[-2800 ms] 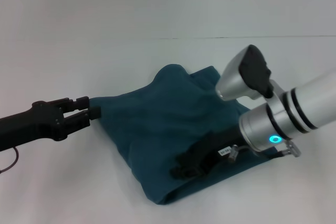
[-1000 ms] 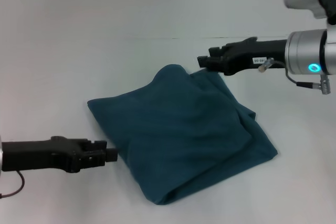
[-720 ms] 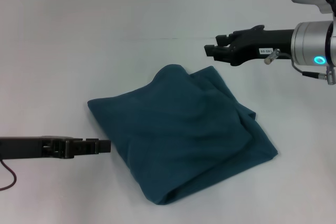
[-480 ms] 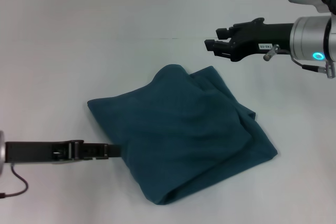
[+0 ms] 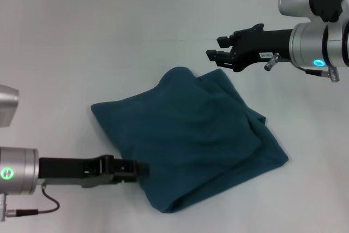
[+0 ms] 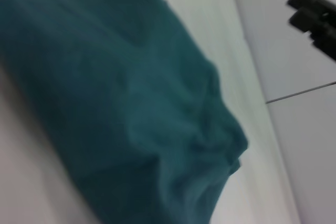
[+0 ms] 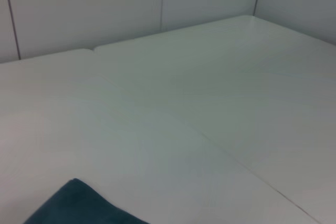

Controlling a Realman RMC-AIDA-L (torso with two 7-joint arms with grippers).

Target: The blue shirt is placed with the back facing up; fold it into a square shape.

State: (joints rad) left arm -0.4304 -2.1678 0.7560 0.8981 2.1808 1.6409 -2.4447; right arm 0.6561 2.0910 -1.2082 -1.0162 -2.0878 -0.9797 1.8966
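Both arms were silver cylinders with glowing teal ring lights, black grippers, thin cables; the right gripper (image 5: 219, 55) bore a white label.

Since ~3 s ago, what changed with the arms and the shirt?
The right gripper lifted off the shirt and pulled back beyond its far corner, jaws apart. The left gripper left the shirt's left corner, swung toward the robot and now hovers above the near-left edge. The shirt stayed a folded, roughly square bundle on the table.
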